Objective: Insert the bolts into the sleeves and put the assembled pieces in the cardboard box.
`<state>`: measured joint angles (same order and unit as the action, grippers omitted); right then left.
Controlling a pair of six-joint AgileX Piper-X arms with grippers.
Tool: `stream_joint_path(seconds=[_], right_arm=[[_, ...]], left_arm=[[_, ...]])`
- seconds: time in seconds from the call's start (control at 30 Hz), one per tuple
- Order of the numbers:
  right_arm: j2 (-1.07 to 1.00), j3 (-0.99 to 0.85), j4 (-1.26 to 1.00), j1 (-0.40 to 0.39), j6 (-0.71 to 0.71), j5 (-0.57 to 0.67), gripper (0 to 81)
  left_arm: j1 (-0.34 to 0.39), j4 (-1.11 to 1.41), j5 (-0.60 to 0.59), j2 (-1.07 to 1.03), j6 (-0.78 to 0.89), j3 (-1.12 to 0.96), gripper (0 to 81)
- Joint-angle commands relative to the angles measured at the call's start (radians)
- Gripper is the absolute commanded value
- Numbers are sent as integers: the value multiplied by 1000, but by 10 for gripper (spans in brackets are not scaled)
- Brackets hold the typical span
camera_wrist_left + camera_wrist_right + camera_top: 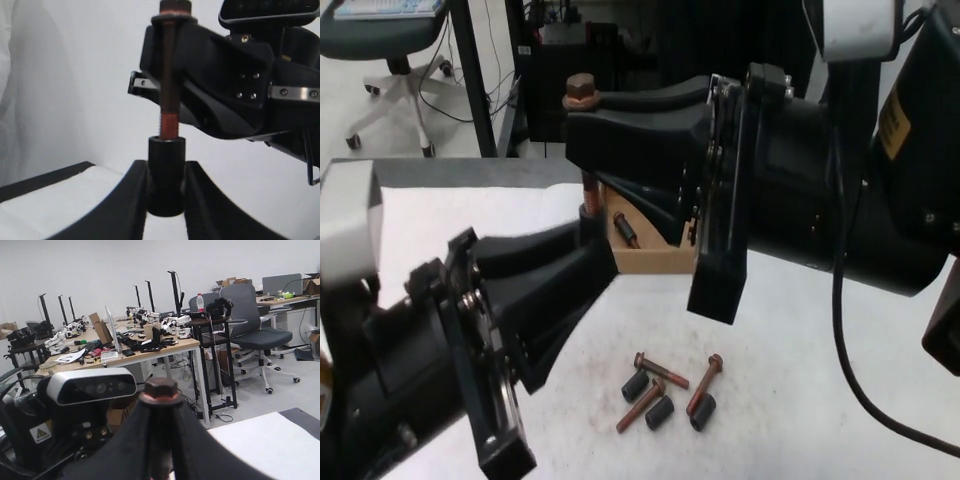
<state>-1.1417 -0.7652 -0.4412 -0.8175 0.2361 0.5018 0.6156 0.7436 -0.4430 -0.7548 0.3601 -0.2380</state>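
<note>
Black sleeve [166, 150] clamped upright between the left gripper [166, 167] fingers [131, 195]. Right gripper [160, 412] pinches the copper bolt [169, 85] just under its head. Bolt axis is vertical, head up, threaded tip at the sleeve's top opening, in line with it. Both are held above the white table [820, 400]. High view: the two arms block most of the cardboard box [650, 262] behind them, and one assembled piece [625, 230] lies inside it. Loose bolts [660, 370] and sleeves [660, 412] are clustered on the table nearer the camera.
</note>
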Motion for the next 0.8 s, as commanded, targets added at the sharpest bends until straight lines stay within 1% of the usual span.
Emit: stream_joint_path(seconds=[0.0, 0.37, 0.4, 0.47, 0.5, 0.6, 0.63, 0.67, 0.77], right_arm=[[4, -10, -18, 0, -3, 6, 9], [3, -10, -11, 0, -5, -3, 6], [3, -10, -11, 0, -5, -3, 27], [3, -10, -11, 0, -13, -3, 104], [3, -10, -11, 0, -13, -3, 174], [3, -10, -11, 0, -13, -3, 349], [3, -10, -11, 0, -13, -3, 391], [3, -10, -11, 0, -13, -3, 412], [3, -10, -11, 0, -13, -3, 414]], left_arm=[[0, 63, 56, 3, -1, -12, 3], [0, 91, 68, 3, -1, -17, 3], [0, 91, 68, 3, -1, -17, 3], [0, 91, 68, 3, -1, -17, 3], [0, 91, 68, 3, -1, -17, 3], [0, 91, 68, 3, -1, -17, 3], [0, 91, 68, 3, -1, -17, 3], [0, 91, 68, 3, -1, -17, 3], [0, 91, 68, 3, -1, -17, 3]])
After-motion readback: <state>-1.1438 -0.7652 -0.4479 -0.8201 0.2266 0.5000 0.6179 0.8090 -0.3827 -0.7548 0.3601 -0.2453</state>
